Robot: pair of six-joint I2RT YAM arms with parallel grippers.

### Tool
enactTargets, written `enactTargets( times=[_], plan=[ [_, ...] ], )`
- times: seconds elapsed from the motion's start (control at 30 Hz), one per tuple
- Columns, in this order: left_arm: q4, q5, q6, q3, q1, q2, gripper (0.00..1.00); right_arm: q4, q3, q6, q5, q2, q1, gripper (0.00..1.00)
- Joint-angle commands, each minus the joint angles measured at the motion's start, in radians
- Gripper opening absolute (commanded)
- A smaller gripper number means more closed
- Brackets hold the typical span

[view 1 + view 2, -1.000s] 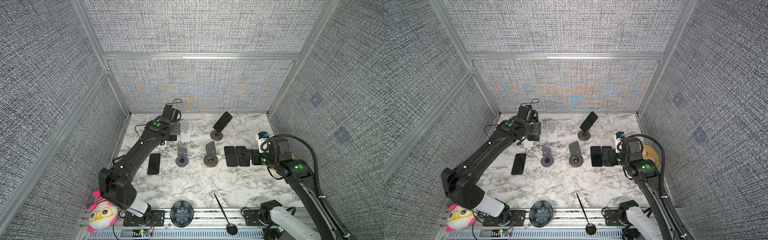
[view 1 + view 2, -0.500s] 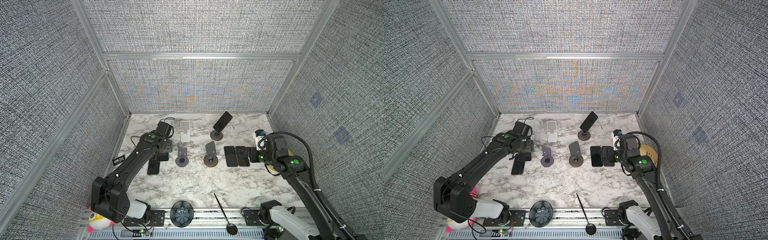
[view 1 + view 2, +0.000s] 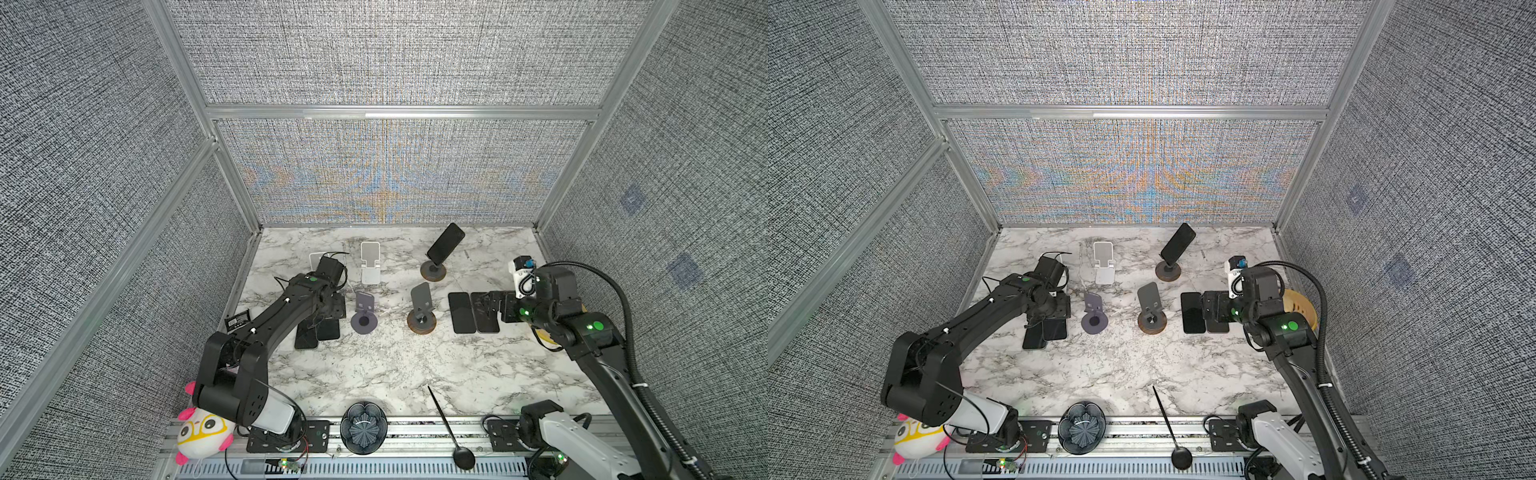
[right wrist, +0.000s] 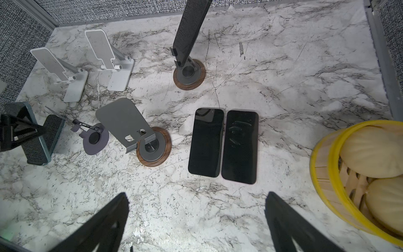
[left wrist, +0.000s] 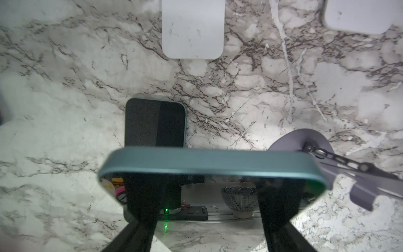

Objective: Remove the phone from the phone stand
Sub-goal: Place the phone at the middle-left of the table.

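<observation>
Left hand [image 3: 331,313] clamped on teal-edged phone [image 5: 209,162], tilted, over a dark phone [image 5: 154,122] lying flat on counter [image 3: 374,365]. Back centre: black phone [image 3: 445,243] leans on wood-based stand [image 3: 433,271]. Right: pair of phones [image 4: 206,141] flat, side by side. Right hand [image 4: 197,196] spread wide and empty.

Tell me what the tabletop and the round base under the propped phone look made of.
Tabletop: marble or marble-look laminate, white with dark veins. Round base: grey metal disc, seemingly, set in a brown wood-grain ring.
</observation>
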Motion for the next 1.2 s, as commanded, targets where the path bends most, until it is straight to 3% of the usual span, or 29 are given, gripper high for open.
enactTargets(
  times=[0.0, 0.7, 1.17],
  plan=[
    [0.045, 0.034, 0.021, 0.003, 0.014, 0.032, 0.53, -0.006, 0.001, 0.002, 0.008, 0.001, 0.0, 0.98],
    [0.052, 0.055, 0.064, 0.067, 0.019, 0.241, 0.53, -0.018, -0.001, 0.01, 0.016, -0.012, -0.001, 0.98],
    [0.041, 0.05, 0.07, 0.083, 0.02, 0.314, 0.61, -0.015, -0.001, 0.008, 0.016, -0.015, 0.0, 0.98]
  ],
)
